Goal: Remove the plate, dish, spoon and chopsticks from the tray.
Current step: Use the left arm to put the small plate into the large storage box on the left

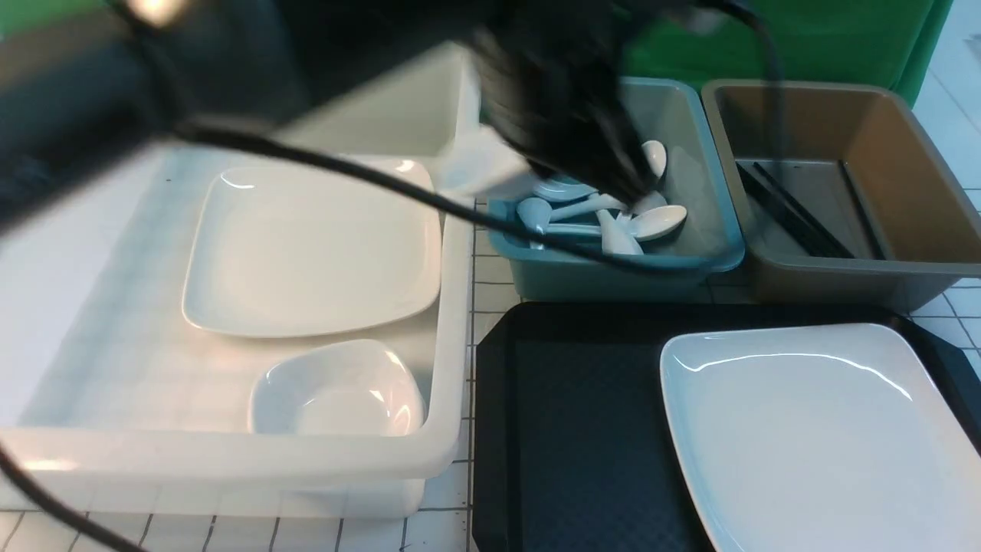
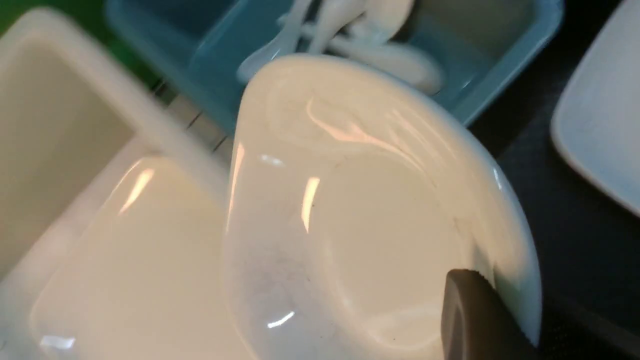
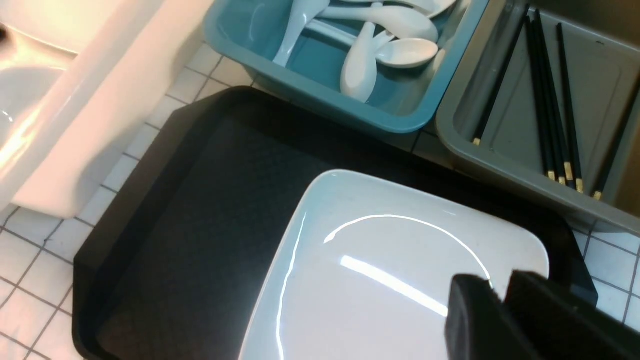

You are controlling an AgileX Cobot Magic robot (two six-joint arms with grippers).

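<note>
Left wrist view: dish (image 2: 350,210) was pinched at its rim by the left gripper (image 2: 472,292), held aloft beside the white bin (image 2: 75,125)
Right wrist view: right gripper (image 3: 500,287) fingers (image 3: 475,320) were held close together over the plate (image 3: 375,280) corner; a grip could not be told
Plate location: was found on the right side of the tray (image 1: 582,429)

The front view looks forward and down from the robot's side, across the tray (image 1: 582,429) to the teal bin (image 1: 613,272). The left wrist view sits very close over a dish (image 2: 350,215) — the right one, farther off, over the plate (image 3: 390,280); all share that bin.
</note>
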